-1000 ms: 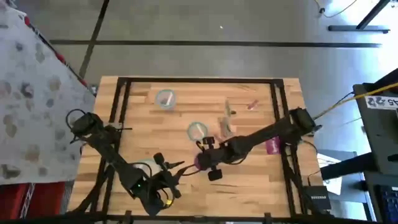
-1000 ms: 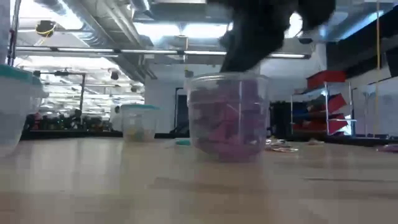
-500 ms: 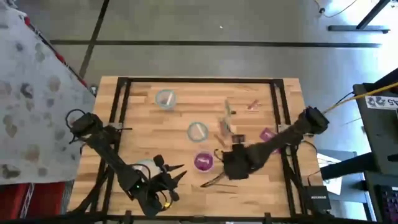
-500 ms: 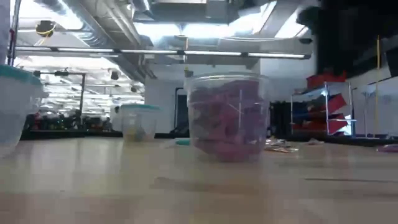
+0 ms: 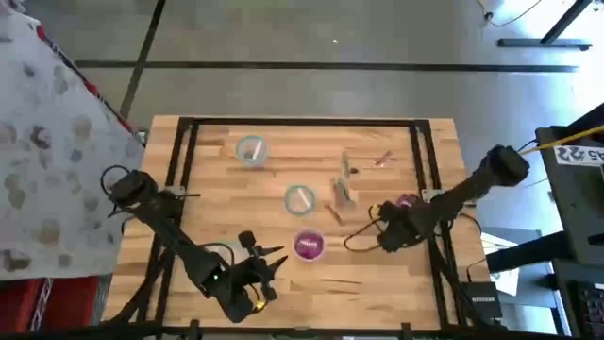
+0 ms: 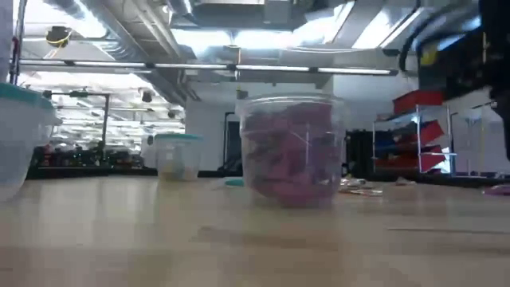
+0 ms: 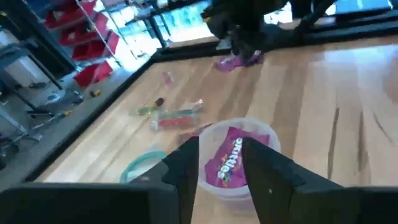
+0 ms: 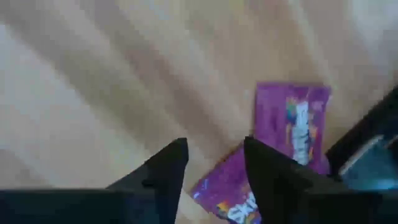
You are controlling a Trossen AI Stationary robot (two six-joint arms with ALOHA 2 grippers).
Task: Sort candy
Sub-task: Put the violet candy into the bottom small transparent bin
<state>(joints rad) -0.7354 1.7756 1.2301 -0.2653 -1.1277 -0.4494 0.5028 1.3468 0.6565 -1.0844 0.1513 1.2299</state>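
Purple candy packets [image 8: 292, 134] lie on the wood just ahead of the right gripper [image 8: 214, 165], whose fingers are parted and empty. To its left stands a clear bowl [image 5: 309, 245] holding more purple packets. Left gripper [image 7: 221, 165], partly open and empty, hovers by that bowl.

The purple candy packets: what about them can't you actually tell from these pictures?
- Number in the bowl: low view, the packets blur together behind the plastic.
- Loose packets: right wrist view, the right gripper and picture edge cut one off.
- Print on the wrappers: high view, too small.
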